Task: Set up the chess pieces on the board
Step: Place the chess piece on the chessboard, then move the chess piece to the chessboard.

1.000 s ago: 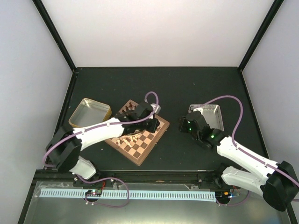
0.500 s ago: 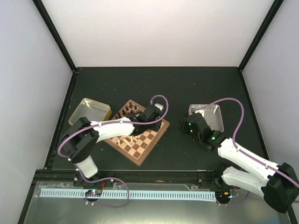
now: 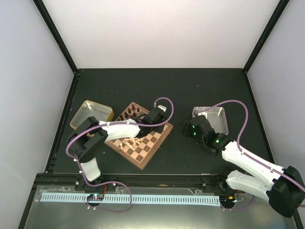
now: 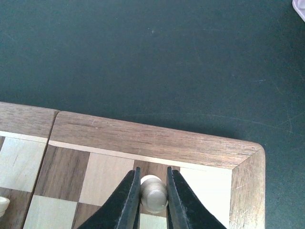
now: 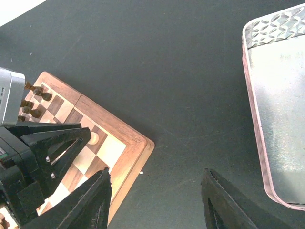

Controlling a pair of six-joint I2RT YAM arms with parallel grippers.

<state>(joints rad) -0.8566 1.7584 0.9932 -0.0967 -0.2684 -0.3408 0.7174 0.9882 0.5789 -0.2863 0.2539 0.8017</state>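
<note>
The board lies at an angle left of centre. Dark chess pieces stand along its far-left edge and pale ones sit nearer the middle. My left gripper is shut on a pale, round-topped chess piece. It holds the piece over a dark square in the edge row, one square from the board's right corner, just inside the rim. In the right wrist view that piece shows beside the left gripper's black body. My right gripper is open over bare mat, right of the board's corner.
A gold-tan metal tray stands left of the board. A pinkish rectangular tray lies to the right of my right gripper. A tiny white speck lies on the dark mat by the board's corner.
My left gripper has come down near the board's right corner, and the arm's elbow has swung in behind it. The right arm has hardly moved.
</note>
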